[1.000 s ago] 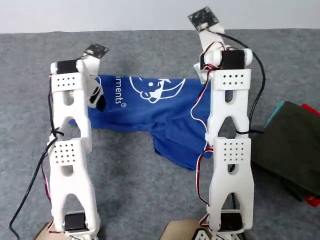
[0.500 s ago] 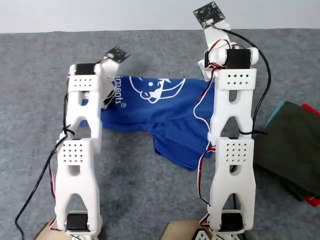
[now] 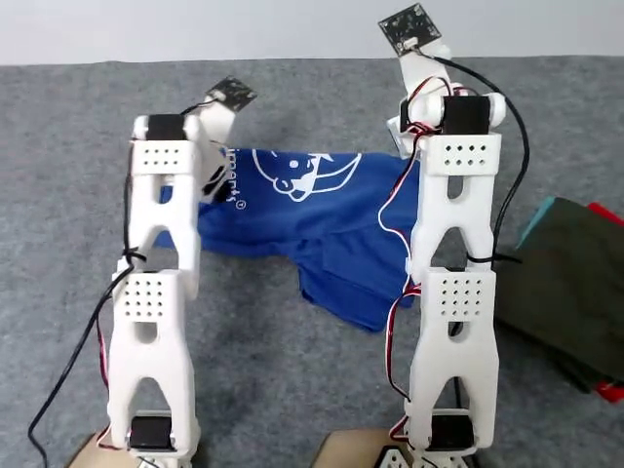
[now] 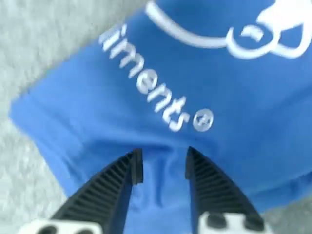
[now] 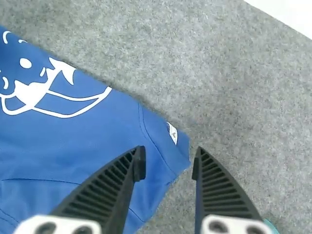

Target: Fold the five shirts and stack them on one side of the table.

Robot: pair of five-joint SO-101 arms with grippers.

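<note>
A blue shirt (image 3: 292,210) with a white print lies spread and rumpled on the grey table, between my two arms. My left gripper (image 4: 164,163) hangs open just over the shirt (image 4: 204,78), near its left edge by the white lettering (image 4: 156,92). A slight ridge of cloth runs between its fingertips. At the shirt's far right corner (image 5: 73,141), beside a small white tag (image 5: 172,134), my right gripper (image 5: 168,163) is open and hovers well above the hem.
A pile of folded shirts (image 3: 565,292), dark olive on top with red and teal edges showing, sits at the table's right edge. Grey felt (image 3: 283,390) lies bare in front of the blue shirt and to the left of the arms.
The left arm has swung right, from the shirt's left edge to over its lettering. The right arm shifted slightly right and then held still.
</note>
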